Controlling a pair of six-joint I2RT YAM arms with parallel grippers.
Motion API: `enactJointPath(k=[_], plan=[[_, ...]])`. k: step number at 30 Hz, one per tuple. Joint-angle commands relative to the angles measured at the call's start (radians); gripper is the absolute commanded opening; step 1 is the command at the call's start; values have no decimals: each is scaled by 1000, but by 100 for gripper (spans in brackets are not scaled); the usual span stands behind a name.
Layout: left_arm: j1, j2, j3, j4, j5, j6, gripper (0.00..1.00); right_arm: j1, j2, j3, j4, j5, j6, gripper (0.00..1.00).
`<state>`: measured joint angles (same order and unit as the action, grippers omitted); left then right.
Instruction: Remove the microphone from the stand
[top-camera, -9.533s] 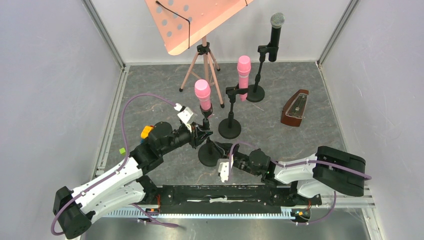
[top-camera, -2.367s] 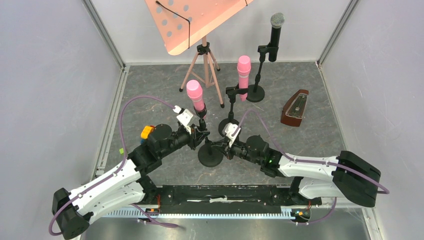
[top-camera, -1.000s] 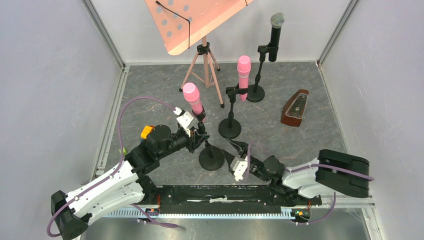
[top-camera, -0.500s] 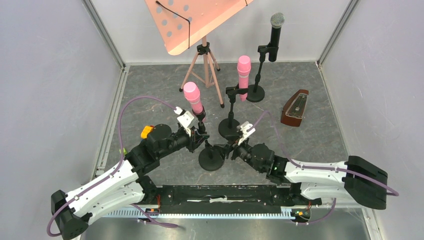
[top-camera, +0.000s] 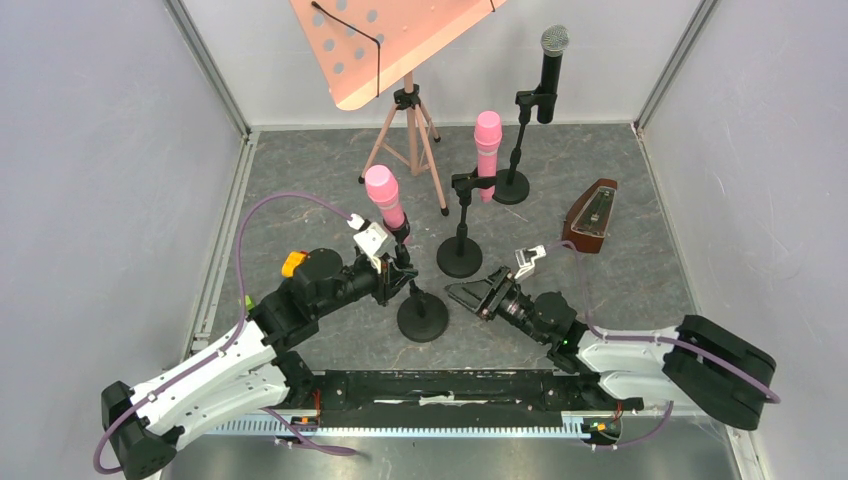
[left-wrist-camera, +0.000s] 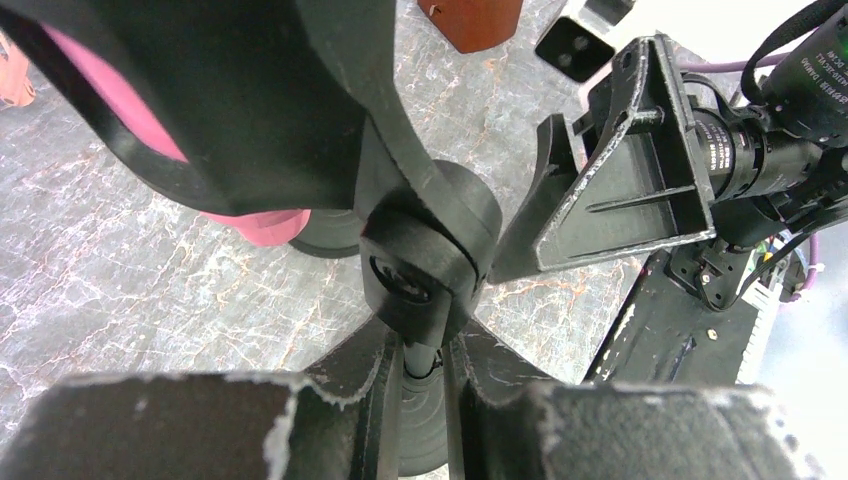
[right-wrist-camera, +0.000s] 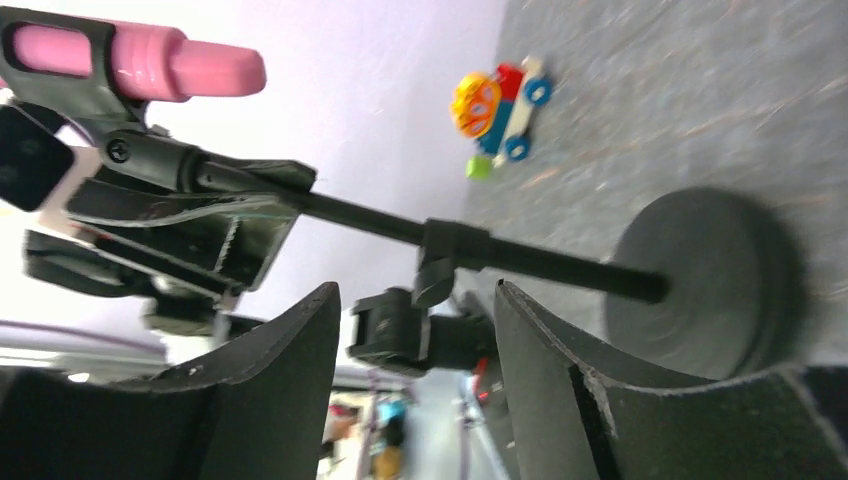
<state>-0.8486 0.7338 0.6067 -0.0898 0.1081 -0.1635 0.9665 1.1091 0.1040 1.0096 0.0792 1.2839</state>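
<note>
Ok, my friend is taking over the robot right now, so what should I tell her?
Left claw: shut on the thin pole of the nearest black round-based metal stand, near its top.
Right claw: open, empty, beside that stand's pole at mid-height.
Pink foam-topped microphone: in that stand's holder.
Done: stand is gripped.
Left: take the microphone out of the stand.

Enclosure: plain pale grey walls (top-camera: 100, 150) on the left, right and rear, joined by aluminium corner posts (top-camera: 208, 70). Tabletop (top-camera: 300, 190) is dark grey, marbled with pale veins, matte. A metal rail (top-camera: 440, 427) runs along the near edge. Lighting even, shadows soft.
</note>
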Motion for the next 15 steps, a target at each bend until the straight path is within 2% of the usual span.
enactJointPath(k=[1, 3, 6, 13, 15], plan=[[-3, -24, 35, 21, 10, 2, 2, -3, 97, 7, 228, -136, 376, 61], [-3, -24, 33, 21, 9, 4, 2, -2, 157, 26, 276, -181, 452, 60], [-3, -26, 33, 20, 7, 7, 2, 3, 216, 69, 318, -208, 476, 59], [-4, -26, 33, 16, 4, 5, 2, 32, 210, 112, 66, -141, 538, 58], [-4, -24, 33, 17, 4, 5, 2, 42, 222, 105, 41, -127, 575, 57]])
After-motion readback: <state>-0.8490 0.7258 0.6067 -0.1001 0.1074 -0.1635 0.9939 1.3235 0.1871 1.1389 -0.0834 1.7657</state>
